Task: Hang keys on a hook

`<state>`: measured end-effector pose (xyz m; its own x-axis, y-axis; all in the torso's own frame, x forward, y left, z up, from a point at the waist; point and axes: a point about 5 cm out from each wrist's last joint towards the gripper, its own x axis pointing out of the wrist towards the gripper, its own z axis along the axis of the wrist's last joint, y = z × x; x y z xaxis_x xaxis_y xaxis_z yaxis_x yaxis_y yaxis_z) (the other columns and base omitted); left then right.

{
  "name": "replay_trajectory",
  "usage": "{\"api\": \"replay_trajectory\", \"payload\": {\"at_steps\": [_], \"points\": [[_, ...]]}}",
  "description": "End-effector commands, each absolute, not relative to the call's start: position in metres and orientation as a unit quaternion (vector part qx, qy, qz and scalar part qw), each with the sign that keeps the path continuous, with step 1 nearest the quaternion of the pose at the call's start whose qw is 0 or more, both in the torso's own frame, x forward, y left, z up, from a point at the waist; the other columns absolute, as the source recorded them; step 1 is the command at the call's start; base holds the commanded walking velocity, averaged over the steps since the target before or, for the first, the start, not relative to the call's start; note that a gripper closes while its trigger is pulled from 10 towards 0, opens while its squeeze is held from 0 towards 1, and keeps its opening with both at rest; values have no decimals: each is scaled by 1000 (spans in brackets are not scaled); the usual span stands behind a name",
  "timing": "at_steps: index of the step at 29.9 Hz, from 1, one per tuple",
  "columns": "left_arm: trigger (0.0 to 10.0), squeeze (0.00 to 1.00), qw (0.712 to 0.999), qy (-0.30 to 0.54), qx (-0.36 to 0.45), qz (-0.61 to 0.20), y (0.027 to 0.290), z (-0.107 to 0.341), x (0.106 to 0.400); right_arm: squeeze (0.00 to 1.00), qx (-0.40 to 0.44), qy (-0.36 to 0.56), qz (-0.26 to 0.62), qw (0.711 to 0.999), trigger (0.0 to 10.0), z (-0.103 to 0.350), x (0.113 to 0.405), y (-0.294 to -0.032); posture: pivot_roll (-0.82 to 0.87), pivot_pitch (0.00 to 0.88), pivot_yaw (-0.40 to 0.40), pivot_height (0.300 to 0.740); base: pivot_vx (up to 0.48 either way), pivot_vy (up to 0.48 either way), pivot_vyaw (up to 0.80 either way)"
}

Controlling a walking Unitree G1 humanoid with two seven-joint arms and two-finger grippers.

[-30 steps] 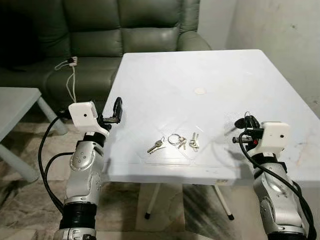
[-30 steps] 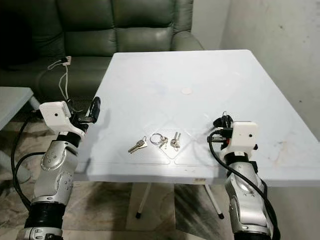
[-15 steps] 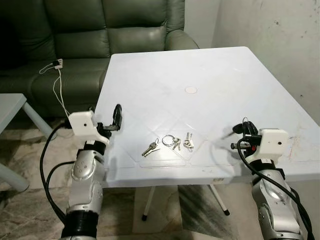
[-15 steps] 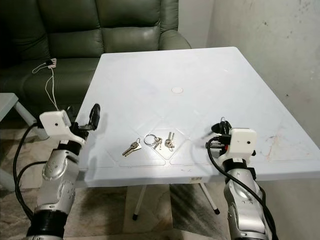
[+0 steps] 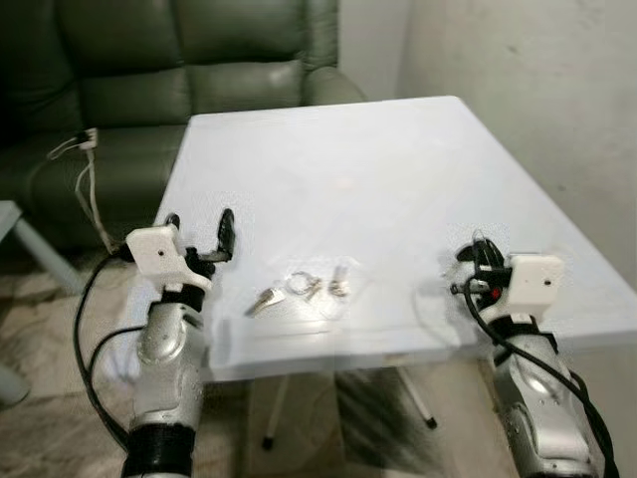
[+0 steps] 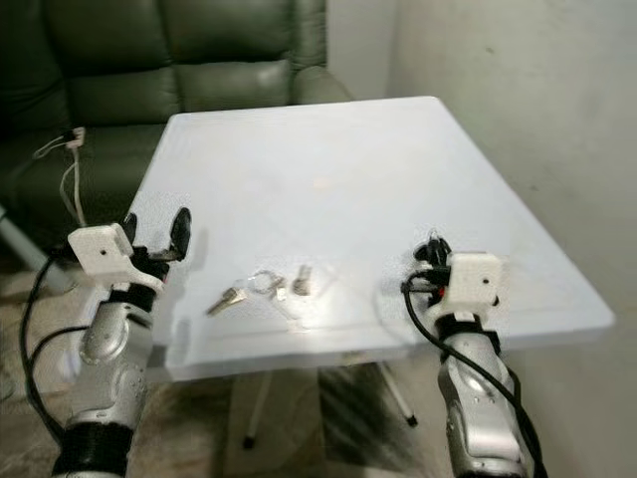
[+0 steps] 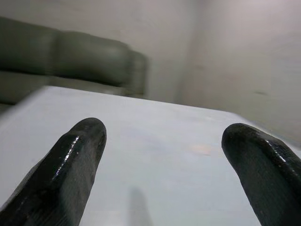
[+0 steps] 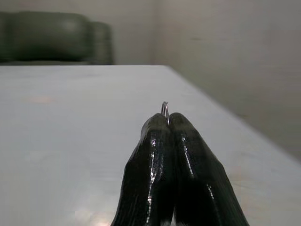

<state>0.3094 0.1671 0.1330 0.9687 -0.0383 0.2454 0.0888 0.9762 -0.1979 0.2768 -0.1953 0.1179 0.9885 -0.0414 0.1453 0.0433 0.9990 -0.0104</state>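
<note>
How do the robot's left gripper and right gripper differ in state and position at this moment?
The left gripper has its fingers spread wide apart with nothing between them; the right gripper has its fingers pressed together on a thin metal ring. The left sits at the white table's left edge, the right near its right front. Both hover well above the tabletop.

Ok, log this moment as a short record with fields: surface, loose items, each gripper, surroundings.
surface: white table
loose items: keys lying near the table's front edge, between the two arms; picture blurred
left gripper: jaws open, holding nothing, over the table's left front corner
right gripper: jaws shut on a thin metal ring, raised well above the table at its right front
surroundings: green sofa behind the table, white cable on its seat, wall on the right
</note>
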Motion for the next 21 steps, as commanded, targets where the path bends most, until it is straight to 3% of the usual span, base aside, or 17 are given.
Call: {"api": "replay_trajectory", "payload": {"at_steps": [1, 6, 21], "points": [[10000, 0, 986, -132, -102, -28, 171, 139, 310, 0, -4, -83, -16, 996, 10000, 122, 276, -193, -62, 0, 16, 740, 0, -424, -725], [10000, 0, 986, -131, -101, -28, 171, 139, 310, 0, -4, -83, -17, 996, 10000, 122, 276, -193, -62, 0, 16, 740, 0, -413, -725], [10000, 0, 984, -128, -123, -29, 168, 140, 312, 0, -5, -81, -14, 997, 10000, 121, 276, -192, -62, 0, 14, 740, 0, 0, -725]]}}
